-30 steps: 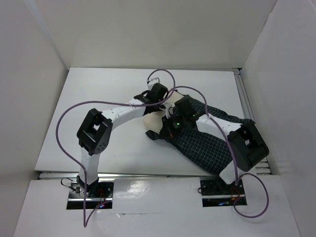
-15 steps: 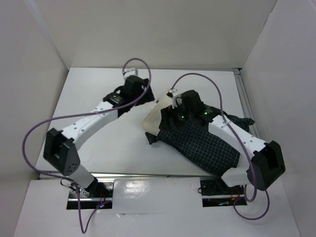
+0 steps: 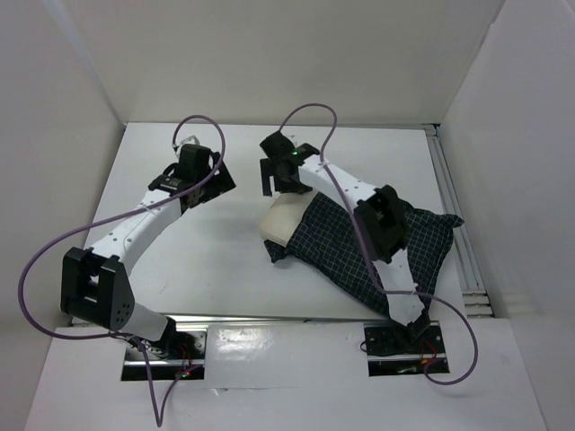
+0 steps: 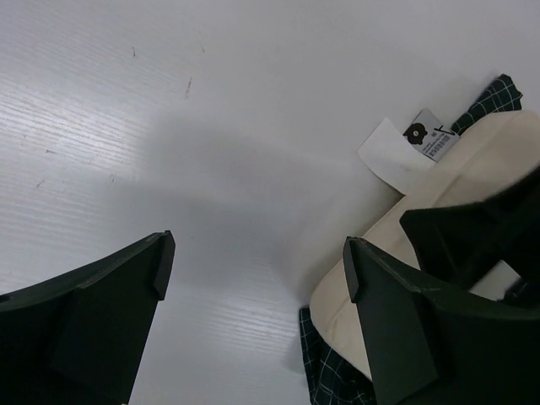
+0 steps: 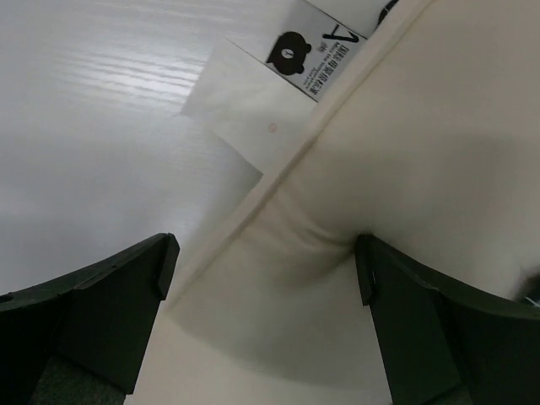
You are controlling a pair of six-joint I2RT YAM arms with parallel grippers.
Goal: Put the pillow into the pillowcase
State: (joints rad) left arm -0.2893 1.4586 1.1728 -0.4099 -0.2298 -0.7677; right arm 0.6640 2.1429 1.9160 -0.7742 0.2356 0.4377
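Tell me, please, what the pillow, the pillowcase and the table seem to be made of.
Pillow: cream fabric, matte, with a stitched seam and soft dents, so likely stuffed. Pillowcase: dark cloth with a fine light check, limp and wrinkled. Table: white hard board, slight sheen, fine parallel lines; plastic or laminate, I cannot tell.

"What's under your left gripper (image 4: 257,257)?"

"Bare desk (image 4: 169,126). Your jaws stand wide apart, holding nothing. The pillow (image 4: 477,164) lies beside them, white tag (image 4: 392,153) showing, with the pillowcase (image 4: 325,375) touching it."
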